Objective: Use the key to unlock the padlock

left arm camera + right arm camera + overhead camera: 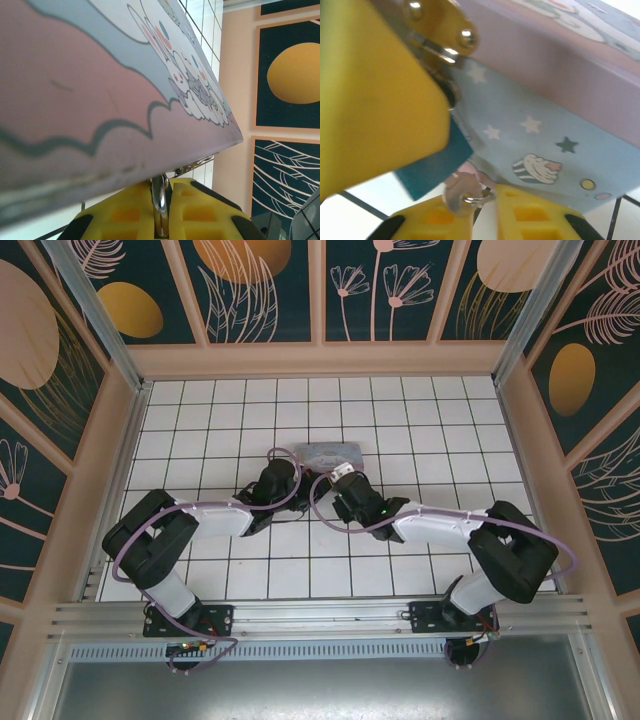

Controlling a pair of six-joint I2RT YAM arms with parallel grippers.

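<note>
Our right claw (482,210) pinches the key (464,198) by its head, just below the padlock (434,167). Our left claw (163,200) is pressed together on what seems to be the padlock's thin silvery shackle (161,212). The padlock hangs at the brass hasp (437,30) of the box (330,454), which sits mid-tabletop (400,565).

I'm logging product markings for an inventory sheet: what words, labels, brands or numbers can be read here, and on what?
None can be read.
Pastel lavender-blue cartoon tin box: stars and a cupcake drawing, no lettering; its lid in the top view is too small to tell.
Small teal-blue padlock: the visible face is blank.
</note>
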